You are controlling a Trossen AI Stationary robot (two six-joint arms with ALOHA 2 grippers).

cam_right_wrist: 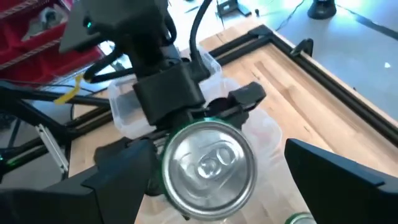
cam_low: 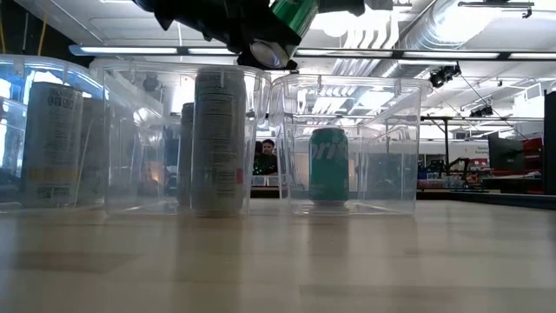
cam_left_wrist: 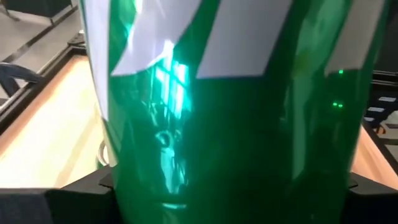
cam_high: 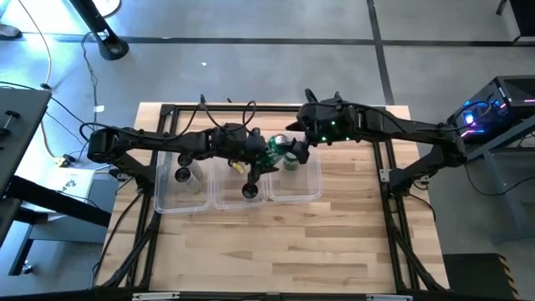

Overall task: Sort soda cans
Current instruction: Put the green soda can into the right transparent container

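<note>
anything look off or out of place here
Only one thing: a green can is held tilted in the air by the left gripper, above the tubs. The cans inside the tubs stand upright; nothing spilled.

green can [cam_low: 294,15] held tilted in air at 12 o'clock; second green can [cam_low: 329,165] upright in right tub; white cans [cam_low: 218,139] upright in other tubs
</note>
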